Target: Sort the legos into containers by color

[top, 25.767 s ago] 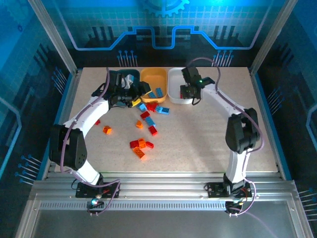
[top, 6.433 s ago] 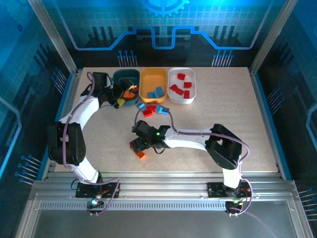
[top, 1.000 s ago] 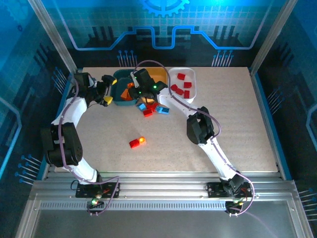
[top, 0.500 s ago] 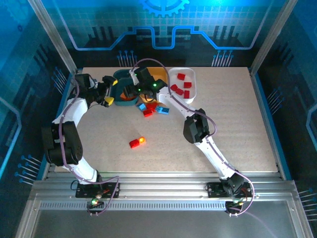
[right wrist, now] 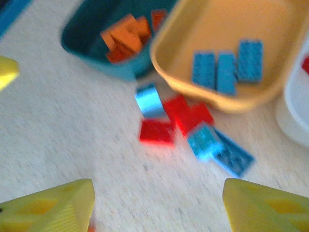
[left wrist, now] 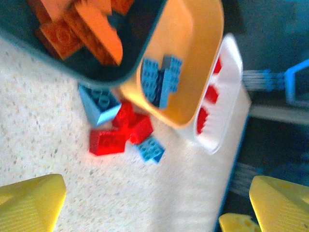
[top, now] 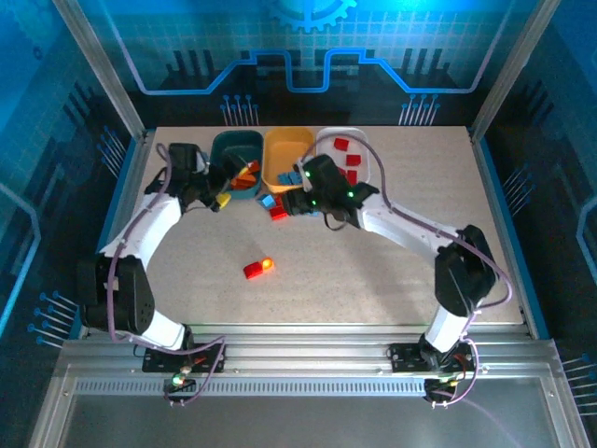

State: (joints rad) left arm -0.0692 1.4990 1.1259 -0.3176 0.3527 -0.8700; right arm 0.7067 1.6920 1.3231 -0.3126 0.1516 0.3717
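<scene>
Speckled beige table [top: 373, 280], flanked by slanted metal posts [top: 98, 65] at its far corners, with grooved metal rails [top: 308, 359] along the near edge. The back wall [top: 187, 47] carries a blue-lit circuit pattern and a gear emblem [top: 312, 7].

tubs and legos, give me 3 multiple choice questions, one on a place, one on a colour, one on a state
1. Where does the cluster of loose red and blue bricks lie?
A. on the table just in front of the yellow tub
B. inside the yellow tub
C. at the table's near edge

2. The yellow tub's bricks are which colour?
A. red
B. orange
C. blue

3. How does the left gripper stand?
A. shut on a brick
B. open, nothing between its fingers
C. shut, empty

Answers:
1 A, the cluster sits on the table just outside that tub's front wall.
2 C, only blue bricks lie in it.
3 B, its yellow fingertips stand far apart.
</scene>
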